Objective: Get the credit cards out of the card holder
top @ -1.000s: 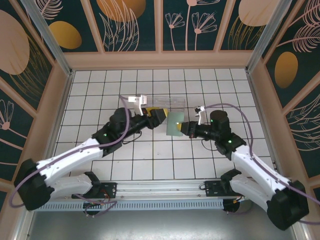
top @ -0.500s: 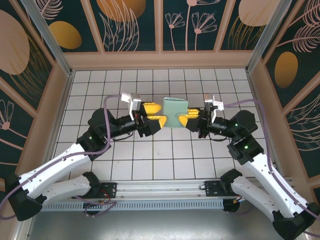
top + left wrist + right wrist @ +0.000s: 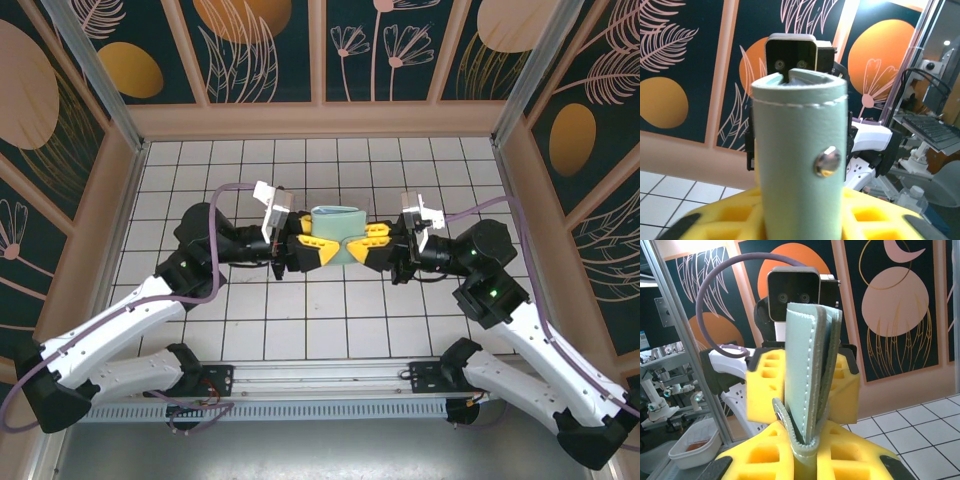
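Overhead, both arms are seen reaching inward to meet above the middle of the white tiled table (image 3: 300,330). The card holder (image 3: 336,222) is held up between them, clear of the tiles and standing on edge, with the left gripper (image 3: 318,248) on one side and the right gripper (image 3: 358,246) on the other.

Left wrist view: the card holder (image 3: 799,165) is seen with its rounded, pale green fold facing the camera. A line of white stitching is noted near the top and a metal snap stud (image 3: 827,163) on the face. The yellow fingers (image 3: 720,220) are on both sides of it, and the left pincer is taken as still closing on the wallet, its jaws not yet gripping it.

Right wrist view: the card holder (image 3: 807,370) is seen edge-on and upright. Its two flaps are slightly parted, with a dark blue-grey lining between them. Its lower edge is clamped between the yellow fingers (image 3: 760,452), and the jaws are drawn nearly together, only the leather between them. The left arm's yellow fingers are visible behind the wallet, one on either side.
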